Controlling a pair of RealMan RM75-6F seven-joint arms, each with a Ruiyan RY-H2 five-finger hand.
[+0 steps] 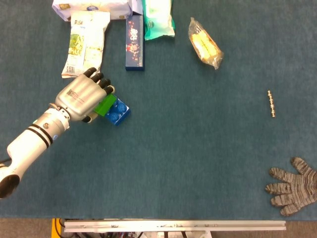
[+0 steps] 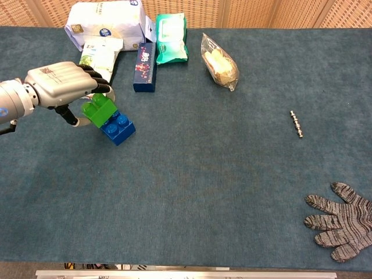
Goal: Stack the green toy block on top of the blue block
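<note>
In the head view, your left hand [image 1: 81,97] grips the green block [image 1: 105,105], with the dark fingertips curled over its top side. The green block is bright and plain, and it lies on the left part of the blue block [image 1: 118,111], just under your fingers. The blue block shows round studs on the part that is not covered; it sits on the blue-green table [image 1: 188,163], to the right of the hand and touching the green block. Above the hand lies a snack packet [image 1: 85,42], and further to the right of it a dark blue box [image 1: 134,42], a green wipes pack [image 1: 158,19] and a clear bag [image 1: 204,43] with yellow pieces inside. Your right hand does not show here.

In the chest view, the left hand [image 2: 58,87] holds the green block [image 2: 99,110] from above and from the left. The green block has rounded studs on top and sits tilted on the blue block [image 2: 118,127]. Far from the hand, at the right lower corner, lies a grey knitted glove [image 2: 340,226]. A small metal rod [image 2: 297,124] is well apart from everything. Your right hand does not show here either.
</note>
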